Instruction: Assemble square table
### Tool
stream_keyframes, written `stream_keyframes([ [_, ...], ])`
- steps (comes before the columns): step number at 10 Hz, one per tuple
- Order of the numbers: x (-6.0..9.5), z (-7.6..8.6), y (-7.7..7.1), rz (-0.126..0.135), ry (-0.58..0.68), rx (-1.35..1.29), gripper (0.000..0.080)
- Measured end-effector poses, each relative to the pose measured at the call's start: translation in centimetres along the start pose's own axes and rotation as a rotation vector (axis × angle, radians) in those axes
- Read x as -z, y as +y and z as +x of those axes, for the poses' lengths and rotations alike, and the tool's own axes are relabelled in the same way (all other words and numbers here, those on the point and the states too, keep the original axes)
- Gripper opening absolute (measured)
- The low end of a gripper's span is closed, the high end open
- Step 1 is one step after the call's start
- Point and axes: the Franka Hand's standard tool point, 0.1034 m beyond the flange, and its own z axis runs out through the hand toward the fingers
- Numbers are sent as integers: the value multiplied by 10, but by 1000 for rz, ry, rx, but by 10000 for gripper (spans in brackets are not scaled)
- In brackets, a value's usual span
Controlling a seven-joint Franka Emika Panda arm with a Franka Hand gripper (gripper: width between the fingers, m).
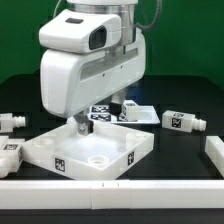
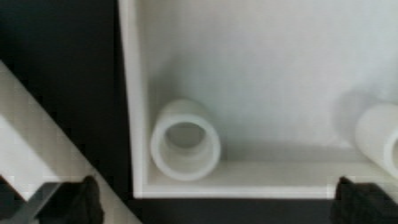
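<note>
The white square table top [image 1: 98, 152] lies at the front middle with its raised rim up and a tag on its front wall. In the wrist view its inside [image 2: 267, 70] shows one corner socket [image 2: 185, 140] and part of a second socket [image 2: 379, 140]. My gripper [image 1: 100, 118] hangs just above the top's far rim. It is open and empty, and its dark fingertips [image 2: 68, 202] stand wide apart on either side of the rim's corner [image 2: 217, 205]. Tagged white legs lie at the exterior view's left [image 1: 11, 120], lower left [image 1: 9, 155] and right [image 1: 185, 122].
The marker board [image 1: 108, 111] lies flat behind the table top, partly hidden by the arm. A long white bar [image 1: 110, 191] runs along the front, with a white piece at the exterior view's right [image 1: 214, 150]. A pale strip [image 2: 32, 120] crosses the wrist view beside the top.
</note>
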Motion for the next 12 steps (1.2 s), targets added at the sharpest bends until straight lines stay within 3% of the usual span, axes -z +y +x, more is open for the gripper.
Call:
stream_keyframes([
  [1, -12, -14, 10, -20, 6, 23, 649],
  [3, -30, -35, 24, -14, 3, 58, 649],
  [5, -48, -44, 21, 10, -4, 45, 649],
  [7, -54, -39, 17, 9, -1, 44, 649],
  [8, -54, -40, 17, 9, -1, 43, 527],
  [9, -54, -40, 17, 9, -1, 43, 527],
  [11, -54, -40, 17, 9, -2, 43, 208],
  [12, -54, -40, 17, 11, 0, 7, 208],
])
